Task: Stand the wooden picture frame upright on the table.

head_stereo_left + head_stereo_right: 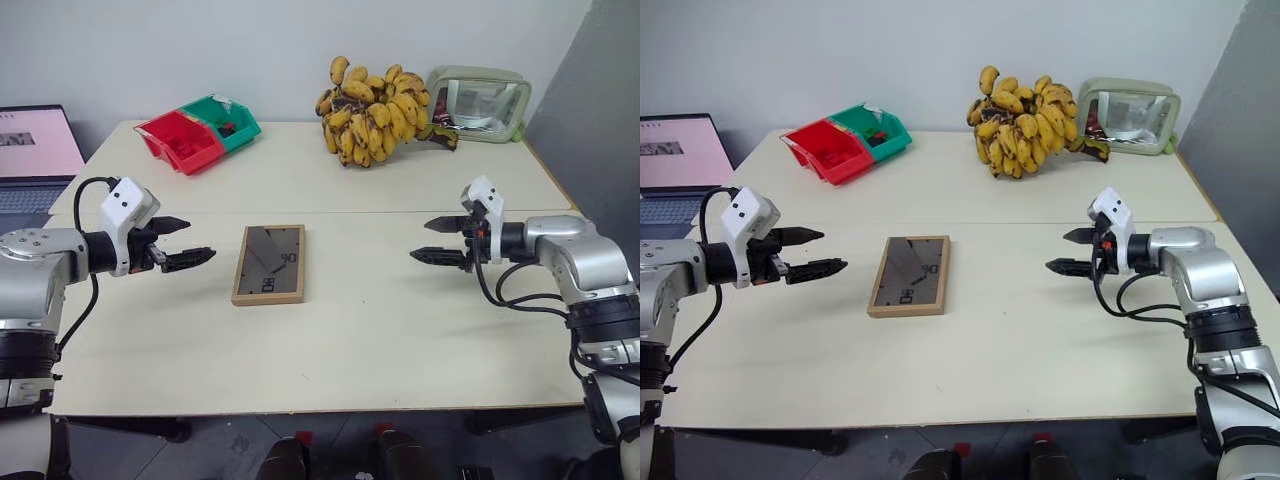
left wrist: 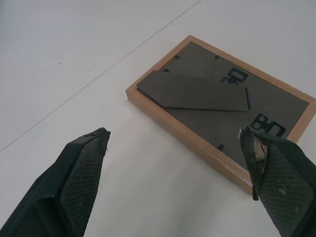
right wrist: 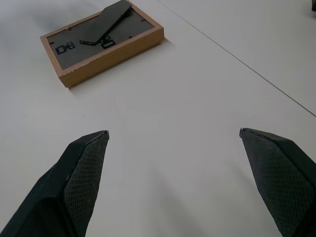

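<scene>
The wooden picture frame (image 1: pixel 269 264) lies flat, face down, near the middle of the cream table (image 1: pixel 380 330). Its dark back panel and folded stand face up, as the left wrist view (image 2: pixel 222 106) and right wrist view (image 3: pixel 101 42) also show. My left gripper (image 1: pixel 186 242) hovers open a short way to the frame's left, pointing toward it, with nothing between its fingers. My right gripper (image 1: pixel 437 240) hovers open well off to the frame's right, also aimed at it and empty.
A bunch of bananas (image 1: pixel 372 112) and a green-rimmed clear container (image 1: pixel 478 104) stand at the table's back. Red and green bins (image 1: pixel 197 131) sit at the back left. A laptop (image 1: pixel 35 150) is beyond the left edge.
</scene>
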Controlling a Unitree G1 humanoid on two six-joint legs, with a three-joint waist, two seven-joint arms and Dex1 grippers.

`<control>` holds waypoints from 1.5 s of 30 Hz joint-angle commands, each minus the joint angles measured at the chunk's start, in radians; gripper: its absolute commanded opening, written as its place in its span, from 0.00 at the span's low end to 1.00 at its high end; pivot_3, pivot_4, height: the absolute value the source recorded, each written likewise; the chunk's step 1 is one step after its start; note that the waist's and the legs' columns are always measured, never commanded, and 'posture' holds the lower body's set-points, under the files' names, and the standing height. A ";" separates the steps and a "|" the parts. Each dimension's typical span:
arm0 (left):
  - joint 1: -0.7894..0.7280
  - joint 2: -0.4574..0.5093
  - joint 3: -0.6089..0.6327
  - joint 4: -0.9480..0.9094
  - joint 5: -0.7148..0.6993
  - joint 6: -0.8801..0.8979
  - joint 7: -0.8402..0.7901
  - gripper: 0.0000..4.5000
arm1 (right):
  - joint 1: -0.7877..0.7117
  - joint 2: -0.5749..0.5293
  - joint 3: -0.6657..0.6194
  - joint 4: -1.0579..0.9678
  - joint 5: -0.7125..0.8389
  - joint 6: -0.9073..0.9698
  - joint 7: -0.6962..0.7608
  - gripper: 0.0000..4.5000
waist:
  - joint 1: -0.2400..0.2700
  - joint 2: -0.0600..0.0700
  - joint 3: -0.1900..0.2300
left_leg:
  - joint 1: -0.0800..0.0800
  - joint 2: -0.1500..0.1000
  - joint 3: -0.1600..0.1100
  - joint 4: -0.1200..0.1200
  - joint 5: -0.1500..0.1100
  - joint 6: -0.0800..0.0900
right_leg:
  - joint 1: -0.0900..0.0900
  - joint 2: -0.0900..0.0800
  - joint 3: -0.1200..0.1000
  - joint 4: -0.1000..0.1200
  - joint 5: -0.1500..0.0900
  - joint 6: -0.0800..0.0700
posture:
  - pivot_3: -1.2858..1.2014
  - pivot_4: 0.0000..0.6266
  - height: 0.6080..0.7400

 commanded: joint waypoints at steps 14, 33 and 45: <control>0.033 0.002 0.052 0.053 0.021 -0.080 0.051 0.90 | -0.091 0.083 0.032 0.072 -0.032 -0.081 -0.024 0.90 | -0.003 0.000 0.000 | -0.001 0.001 -0.001 0.001 0.000 0.000 | -0.001 0.000 -0.001 0.001 0.000 0.000 | 0.52 0.24 1.00; -0.113 -0.323 -0.079 0.341 0.252 -0.221 0.494 0.01 | -0.210 0.506 0.124 0.522 -0.277 -0.378 -0.436 0.00 | -0.001 0.000 0.000 | -0.002 -0.001 -0.001 0.002 0.000 0.000 | -0.004 -0.001 -0.001 0.006 0.000 0.000 | 0.52 0.24 1.00; -0.011 -0.407 -0.161 0.005 0.174 0.084 0.341 0.01 | -0.193 0.638 0.151 0.553 -0.334 -0.394 -0.488 0.00 | 0.001 0.000 -0.001 | -0.004 -0.001 -0.001 0.003 0.000 -0.001 | -0.008 -0.001 0.000 0.010 0.000 0.000 | 0.52 0.24 1.00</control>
